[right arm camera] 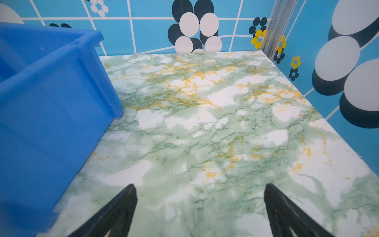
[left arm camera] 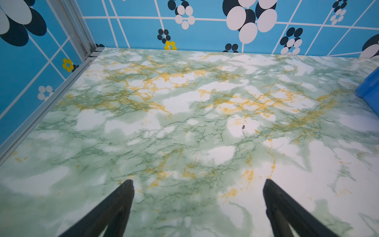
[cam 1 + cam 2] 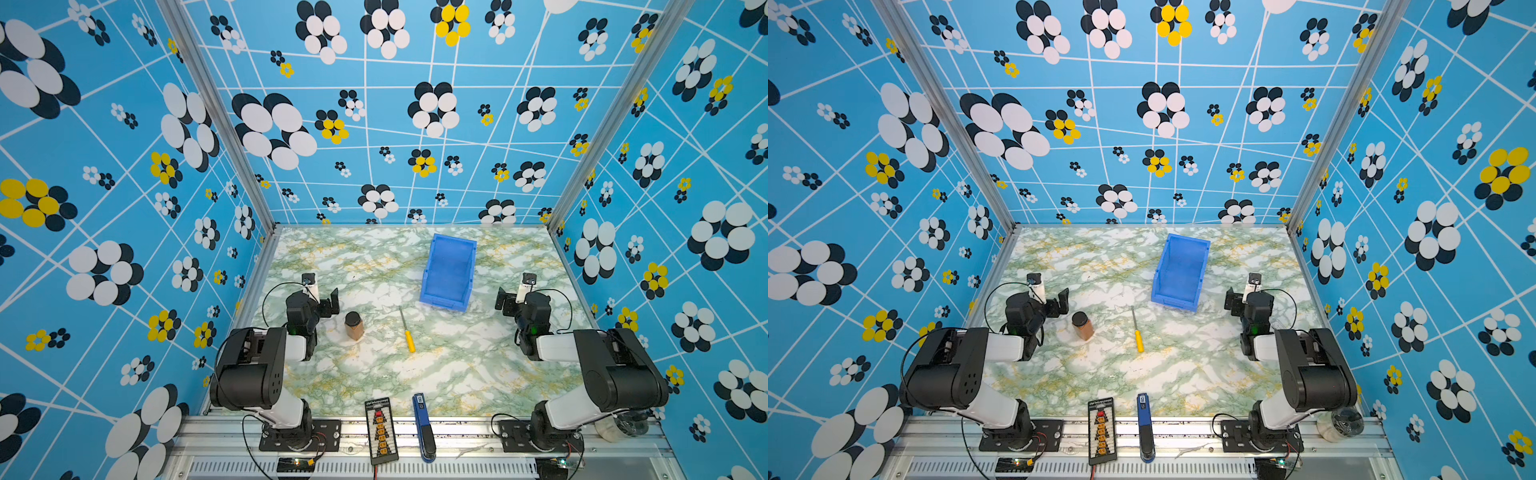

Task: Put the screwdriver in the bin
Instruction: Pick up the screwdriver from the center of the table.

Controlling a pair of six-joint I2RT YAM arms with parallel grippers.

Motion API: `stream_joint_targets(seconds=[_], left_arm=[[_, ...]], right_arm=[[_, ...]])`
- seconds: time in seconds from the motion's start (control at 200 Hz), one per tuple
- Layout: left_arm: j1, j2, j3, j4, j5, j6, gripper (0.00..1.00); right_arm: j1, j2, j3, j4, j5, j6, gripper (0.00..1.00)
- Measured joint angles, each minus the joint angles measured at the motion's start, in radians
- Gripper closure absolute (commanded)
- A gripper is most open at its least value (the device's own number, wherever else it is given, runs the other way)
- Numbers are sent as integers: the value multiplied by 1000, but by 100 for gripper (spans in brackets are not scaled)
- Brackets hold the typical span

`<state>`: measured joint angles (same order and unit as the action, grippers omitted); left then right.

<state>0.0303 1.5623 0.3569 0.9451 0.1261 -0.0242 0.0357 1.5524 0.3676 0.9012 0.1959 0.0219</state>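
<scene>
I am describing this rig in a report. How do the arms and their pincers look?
Both the left arm and right arm have bulky black joints and white links, with a thin black cable looping at each wrist. The left pincer and right pincer are black, slim and tapered.

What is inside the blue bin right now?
Nothing shows inside the bin: both top views show bare blue floor. The screwdriver lies on the table outside it. The front lip hides a strip.
</scene>
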Motion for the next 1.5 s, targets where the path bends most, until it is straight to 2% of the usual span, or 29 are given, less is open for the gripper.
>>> stream_joint_targets(seconds=[0.705, 0.88, 1.075, 1.214, 1.459, 1.504], left_arm=[[-1, -4, 0, 0, 36, 18, 1], [-1, -124, 4, -84, 49, 19, 1], [-3, -220, 61, -223, 78, 29, 1], [-3, -276, 120, -405, 103, 56, 1], [-5, -354, 307, -789, 93, 122, 1], [-5, -366, 346, -863, 89, 126, 1]], right_arm=[[0, 0, 0, 0, 0, 0, 1], [0, -17, 3, -26, 47, 22, 1], [0, -102, 123, -230, 95, 45, 1], [0, -196, 164, -372, 127, 95, 1], [13, -323, 399, -874, 171, 307, 1], [40, -351, 423, -943, 180, 323, 4]])
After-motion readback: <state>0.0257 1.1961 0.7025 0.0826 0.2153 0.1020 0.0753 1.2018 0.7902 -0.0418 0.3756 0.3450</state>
